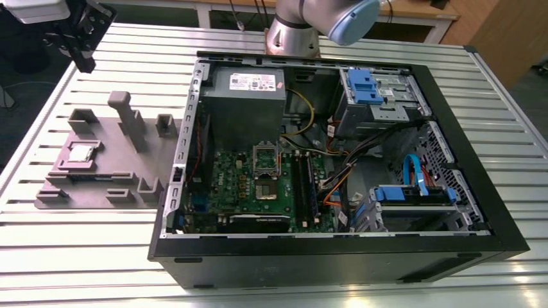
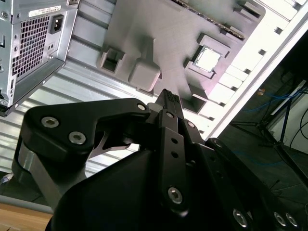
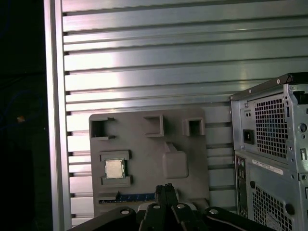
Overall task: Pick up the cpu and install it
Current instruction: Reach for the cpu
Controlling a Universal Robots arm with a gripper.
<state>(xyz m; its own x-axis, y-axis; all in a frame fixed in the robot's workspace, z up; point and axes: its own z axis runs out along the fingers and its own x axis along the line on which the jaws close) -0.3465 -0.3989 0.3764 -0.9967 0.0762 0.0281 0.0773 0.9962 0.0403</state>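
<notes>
The cpu (image 1: 81,153) is a small silver square chip lying in a recess of the grey fixture plate (image 1: 102,186), at the exterior view's left, outside the computer case. Both wrist views look down on the cpu (image 2: 208,58) (image 3: 114,168) sitting flat in its pocket. My black gripper (image 1: 86,66) hangs well above the table beyond the fixture's far end, apart from the chip. Its fingers (image 2: 168,97) (image 3: 166,187) come together to one narrow tip with nothing held. Inside the open case lies the green motherboard (image 1: 231,186) with its square socket (image 1: 266,172).
Tall grey posts (image 1: 128,119) and low blocks stand up from the fixture around the chip. The black case wall (image 1: 342,256) rims the motherboard; a power supply (image 1: 244,96), blue drive cages (image 1: 373,90) and loose cables (image 1: 342,173) crowd the inside. The slatted aluminium table (image 1: 86,256) carries everything.
</notes>
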